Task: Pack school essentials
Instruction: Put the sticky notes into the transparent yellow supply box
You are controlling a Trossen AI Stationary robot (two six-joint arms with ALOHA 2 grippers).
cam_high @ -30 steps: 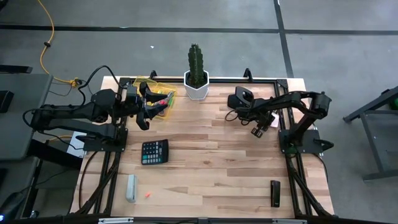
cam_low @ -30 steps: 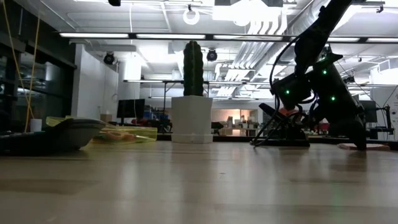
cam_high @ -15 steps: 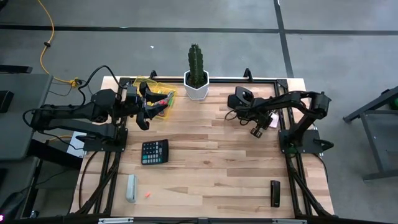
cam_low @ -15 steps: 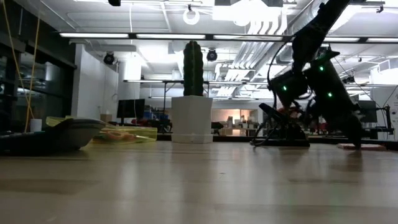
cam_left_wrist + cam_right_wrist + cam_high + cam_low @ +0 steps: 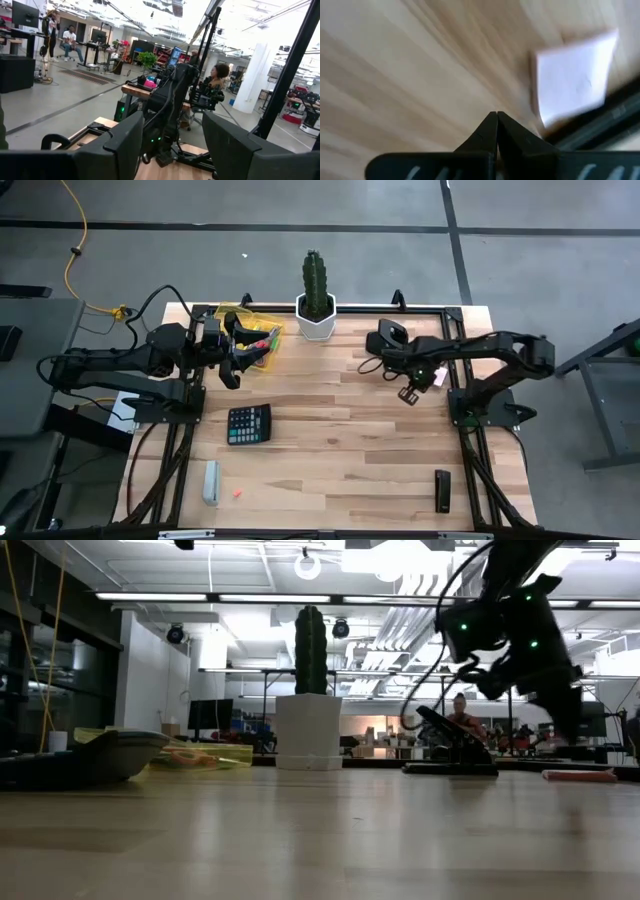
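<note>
A yellow tray [image 5: 252,330] at the far left holds several pens or markers [image 5: 268,340]; it also shows in the low view [image 5: 205,756]. My left gripper [image 5: 233,358] hovers at the tray's near side, open and empty [image 5: 172,150]. A small white block [image 5: 438,377] lies flat on the table at the right; it also shows in the right wrist view [image 5: 575,80]. My right gripper [image 5: 408,393] is shut and empty [image 5: 496,125], above the wood a little to the left of and nearer than the block. A small red piece [image 5: 238,494] lies near the front edge.
A potted cactus [image 5: 316,300] stands at the far middle. A black calculator [image 5: 248,423] and a pale grey bar [image 5: 211,482] lie on the left half. A dark object [image 5: 442,490] lies at the near right. Bare wood spans the middle.
My right gripper has risen from the table and shifted a little toward the table's left and near edges, away from the white block, which stays where it was. Its fingers have closed.
</note>
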